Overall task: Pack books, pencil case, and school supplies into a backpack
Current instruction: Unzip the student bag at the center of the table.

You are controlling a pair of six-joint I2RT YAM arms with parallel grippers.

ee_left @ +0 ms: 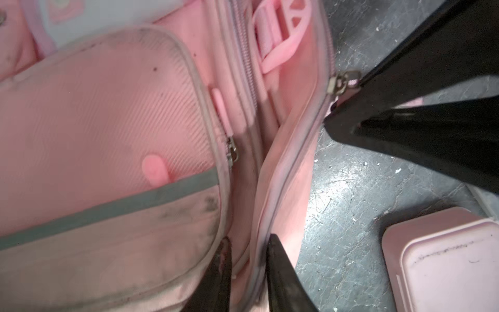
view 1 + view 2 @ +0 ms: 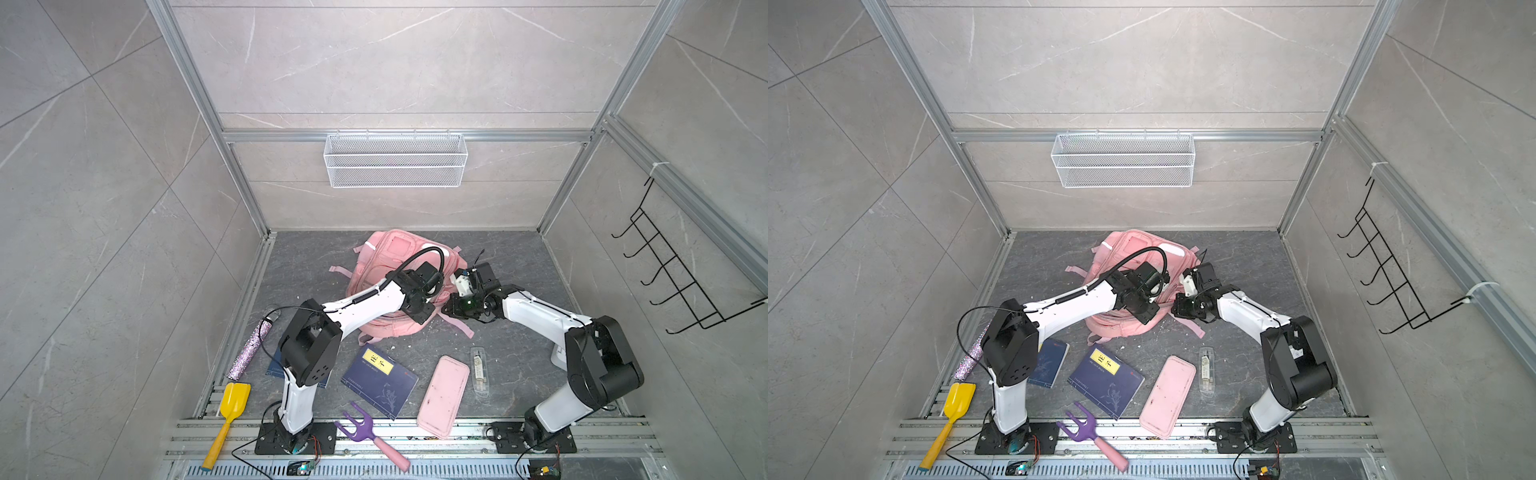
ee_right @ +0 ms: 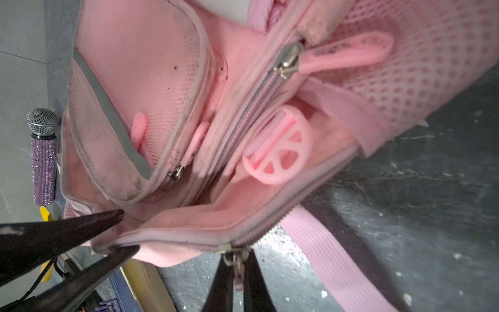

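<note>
The backpack (image 2: 386, 253) lies at the back of the bench (image 2: 519, 361) with its main compartment gaping. The right pincer (image 3: 237, 260) is clamped on the zip pull (image 3: 239, 274). The left pincer (image 1: 249, 239) stands apart, astride the opening's rim. The books (image 2: 379, 380), the pencil case (image 2: 442, 395) and the school supplies (image 2: 480, 370) lie on the bench in front of the backpack.

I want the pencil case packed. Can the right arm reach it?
Probably not yet: its end effector is shut on the zipper pull of the backpack. Nothing else blocks the pencil case.
</note>
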